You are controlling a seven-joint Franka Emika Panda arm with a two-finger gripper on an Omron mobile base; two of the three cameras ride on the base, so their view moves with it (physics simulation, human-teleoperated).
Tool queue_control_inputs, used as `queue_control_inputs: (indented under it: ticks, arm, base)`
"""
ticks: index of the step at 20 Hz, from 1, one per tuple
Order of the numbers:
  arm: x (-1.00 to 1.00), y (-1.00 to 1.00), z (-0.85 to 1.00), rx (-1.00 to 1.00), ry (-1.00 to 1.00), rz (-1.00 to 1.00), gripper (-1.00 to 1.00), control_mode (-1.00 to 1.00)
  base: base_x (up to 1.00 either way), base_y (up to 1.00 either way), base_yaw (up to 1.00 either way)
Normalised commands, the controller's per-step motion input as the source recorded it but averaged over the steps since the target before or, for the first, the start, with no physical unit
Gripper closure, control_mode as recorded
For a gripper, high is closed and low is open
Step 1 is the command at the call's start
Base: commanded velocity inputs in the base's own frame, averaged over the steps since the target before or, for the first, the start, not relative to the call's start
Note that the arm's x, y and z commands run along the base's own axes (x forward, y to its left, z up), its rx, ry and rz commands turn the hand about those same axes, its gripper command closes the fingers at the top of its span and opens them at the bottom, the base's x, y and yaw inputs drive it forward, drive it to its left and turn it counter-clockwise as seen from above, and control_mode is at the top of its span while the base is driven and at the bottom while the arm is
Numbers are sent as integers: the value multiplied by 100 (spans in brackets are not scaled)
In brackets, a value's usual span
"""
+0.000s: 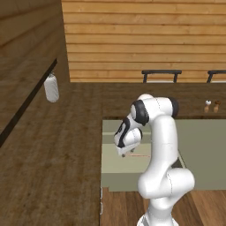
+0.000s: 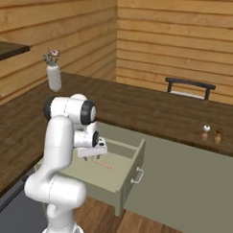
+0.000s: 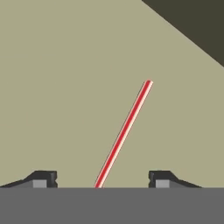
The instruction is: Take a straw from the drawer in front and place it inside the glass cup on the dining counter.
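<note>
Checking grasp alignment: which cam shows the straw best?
Hand view. The straw lies flat on the drawer floor, running up from between the open gripper fingertips, with the far end unobstructed. In the right base view it's a thin pink line beside the hand; in the left base view only a short piece shows past the arm.

The drawer stands pulled out, open from above, its pale floor bare around the straw. The drawer's walls close it in at the sides, and the counter edge overhangs its back.
</note>
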Motion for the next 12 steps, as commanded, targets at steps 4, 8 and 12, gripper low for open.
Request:
queue_control_inputs:
  ticks: [4,8,12]
  arm:
    - [0,-15,-28,3,0,0,100,-100]
    - [0,-30,-21,5,0,0,100,-100]
    - [0,-36,-10,5,0,0,100,-100]
  base:
    - [0,0,0]
    - [0,0,0]
    - [0,0,0]
